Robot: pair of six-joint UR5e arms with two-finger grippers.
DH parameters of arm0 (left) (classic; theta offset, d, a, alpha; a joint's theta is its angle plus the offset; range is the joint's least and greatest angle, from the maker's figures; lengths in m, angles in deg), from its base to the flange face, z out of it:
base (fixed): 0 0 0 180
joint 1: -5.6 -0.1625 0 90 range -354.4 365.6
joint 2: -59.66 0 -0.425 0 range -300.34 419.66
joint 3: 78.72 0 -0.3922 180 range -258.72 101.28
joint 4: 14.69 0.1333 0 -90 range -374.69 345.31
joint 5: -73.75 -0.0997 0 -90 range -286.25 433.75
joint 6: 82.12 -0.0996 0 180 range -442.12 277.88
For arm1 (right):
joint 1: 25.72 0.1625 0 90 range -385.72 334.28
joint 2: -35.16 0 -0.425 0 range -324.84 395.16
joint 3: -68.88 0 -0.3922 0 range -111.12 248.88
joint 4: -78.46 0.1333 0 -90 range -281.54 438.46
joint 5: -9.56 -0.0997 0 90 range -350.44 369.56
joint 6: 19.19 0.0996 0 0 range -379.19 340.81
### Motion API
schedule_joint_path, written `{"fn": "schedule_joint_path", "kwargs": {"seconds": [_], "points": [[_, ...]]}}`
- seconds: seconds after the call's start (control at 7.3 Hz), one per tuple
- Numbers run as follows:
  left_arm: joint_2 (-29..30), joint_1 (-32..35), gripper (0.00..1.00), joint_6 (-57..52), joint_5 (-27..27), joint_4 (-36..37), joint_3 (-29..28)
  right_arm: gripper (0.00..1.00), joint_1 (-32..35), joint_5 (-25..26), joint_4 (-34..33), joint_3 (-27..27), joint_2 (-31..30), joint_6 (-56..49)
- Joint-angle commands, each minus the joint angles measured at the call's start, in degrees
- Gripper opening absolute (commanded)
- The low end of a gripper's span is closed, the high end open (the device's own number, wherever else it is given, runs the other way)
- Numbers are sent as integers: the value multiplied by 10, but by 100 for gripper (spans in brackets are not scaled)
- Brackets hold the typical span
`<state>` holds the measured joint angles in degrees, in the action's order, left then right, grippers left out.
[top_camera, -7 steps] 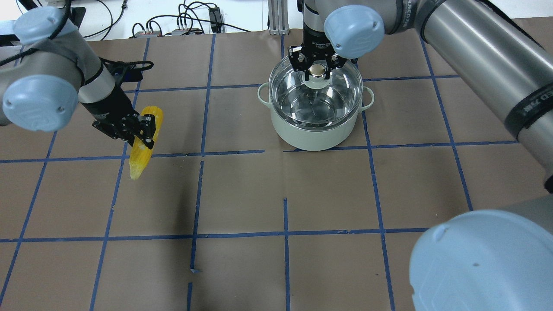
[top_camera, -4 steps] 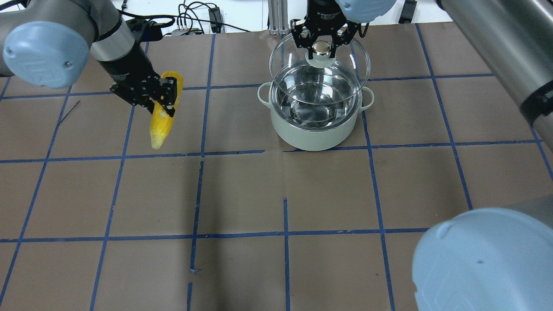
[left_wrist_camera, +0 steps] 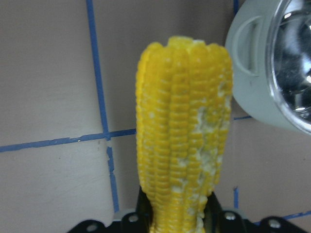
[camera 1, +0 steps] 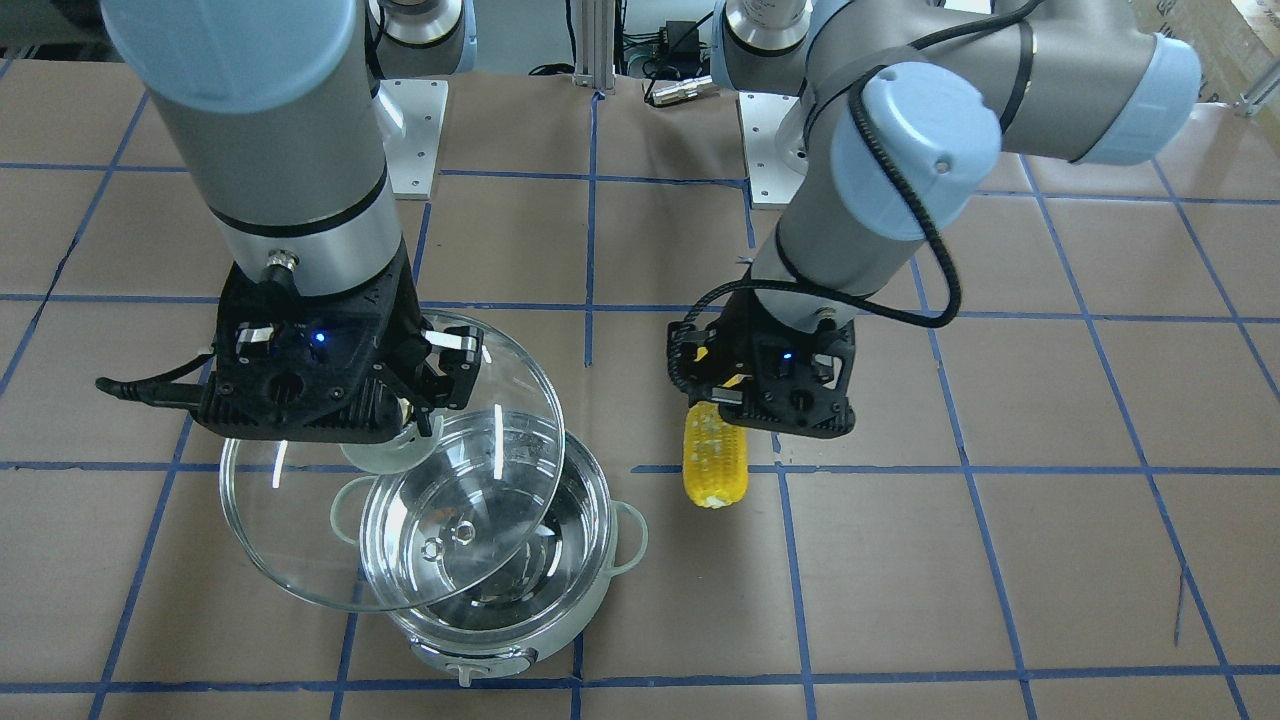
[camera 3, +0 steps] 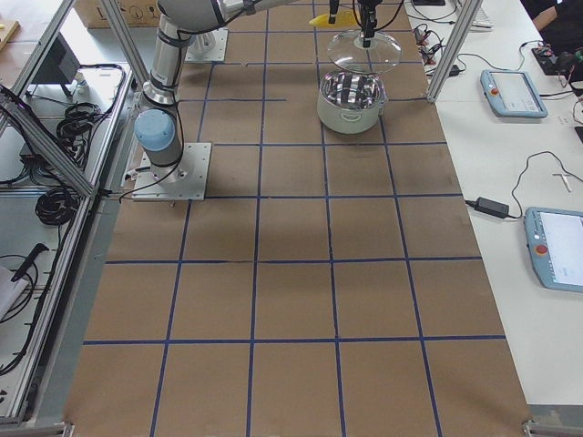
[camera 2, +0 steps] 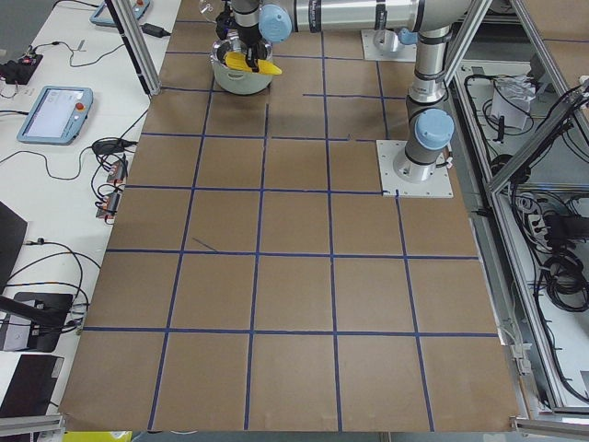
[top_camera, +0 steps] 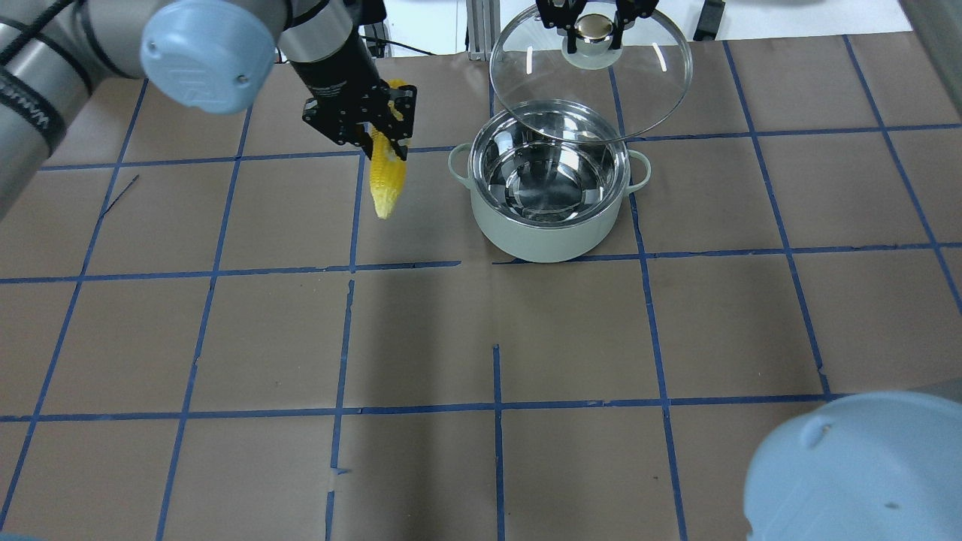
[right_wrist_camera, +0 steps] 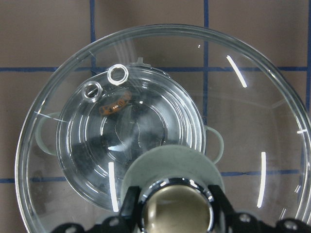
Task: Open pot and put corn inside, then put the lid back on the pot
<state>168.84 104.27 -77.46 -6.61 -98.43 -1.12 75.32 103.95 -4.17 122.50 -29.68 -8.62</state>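
The pot (top_camera: 541, 240) stands open on the table, its steel inside showing nothing in it; it also shows in the front view (camera 1: 480, 655). My right gripper (top_camera: 594, 34) is shut on the knob of the glass lid (top_camera: 646, 83) and holds it tilted in the air, above and beyond the pot's far rim. The lid also shows in the front view (camera 1: 290, 530) and the right wrist view (right_wrist_camera: 243, 121). My left gripper (top_camera: 387, 143) is shut on the corn (top_camera: 387, 180), which hangs about level in the air to the left of the pot. The corn fills the left wrist view (left_wrist_camera: 182, 136).
The brown table cover carries a grid of blue tape lines (top_camera: 496, 409). Cables and a power strip (top_camera: 338, 34) lie at the far edge, beside an aluminium post (top_camera: 477, 26). Tablets and cables lie on side tables (camera 3: 510, 91).
My left gripper has carried the corn up and to the right, close to the pot. My right gripper has lifted the lid higher and farther back off the pot.
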Motion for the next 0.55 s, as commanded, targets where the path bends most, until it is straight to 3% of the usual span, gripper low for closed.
{"fn": "schedule_joint_path", "kwargs": {"seconds": [0.0,0.41], "points": [[52,31,8,25,1,5,-49,20,0,8,40,-4,-32,-1],[73,35,8,70,29,22,-53,21,-48,2,77,2,-49,-41]]}}
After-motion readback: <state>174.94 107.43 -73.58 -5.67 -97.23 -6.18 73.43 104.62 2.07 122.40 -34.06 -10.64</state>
